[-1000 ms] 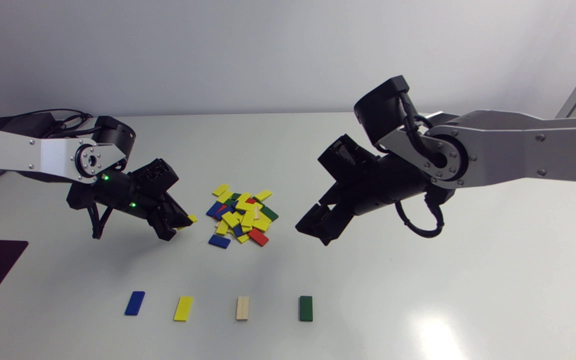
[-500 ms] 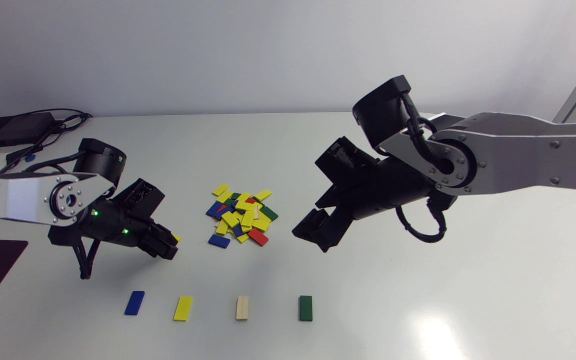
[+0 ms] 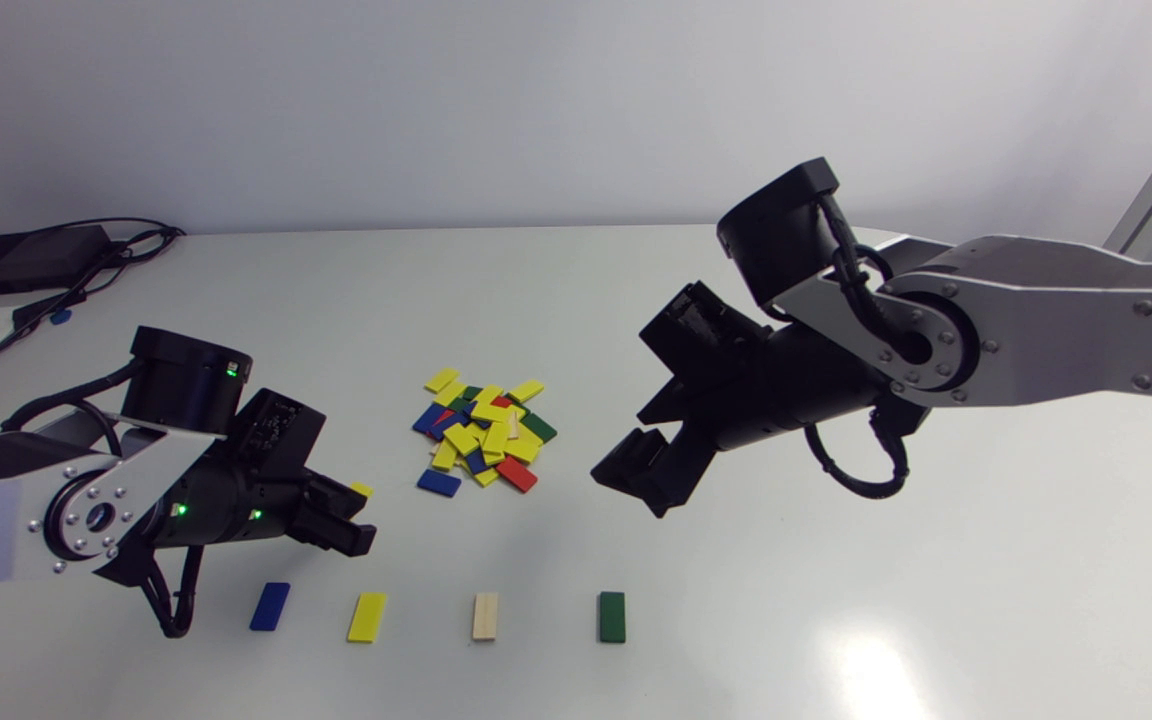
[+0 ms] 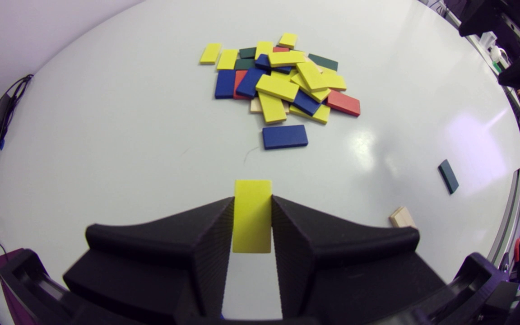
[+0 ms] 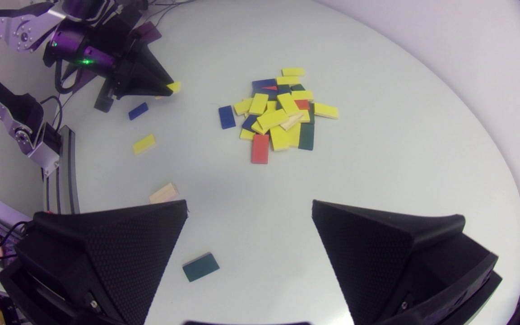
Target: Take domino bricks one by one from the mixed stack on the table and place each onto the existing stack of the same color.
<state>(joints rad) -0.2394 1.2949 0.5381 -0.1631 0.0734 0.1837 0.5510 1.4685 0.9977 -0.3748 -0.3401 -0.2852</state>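
The mixed pile (image 3: 481, 435) of yellow, blue, green, red and wooden domino bricks lies mid-table. Along the front edge sit four single-colour stacks: blue (image 3: 269, 606), yellow (image 3: 367, 616), wooden (image 3: 485, 615) and green (image 3: 612, 616). My left gripper (image 3: 351, 520) hovers left of the pile, just behind the blue and yellow stacks, shut on a yellow brick (image 4: 252, 215) that sticks out past its fingertips. My right gripper (image 3: 651, 475) hangs open and empty above the table, right of the pile (image 5: 280, 113).
A lone blue brick (image 3: 438, 483) lies at the pile's near left corner, with a red one (image 3: 516, 474) at the near right corner. A black box with cables (image 3: 26, 258) sits at the table's back left.
My left arm has carried the yellow brick from beside the pile toward the front edge, near the blue and yellow stacks. The right arm has barely shifted.
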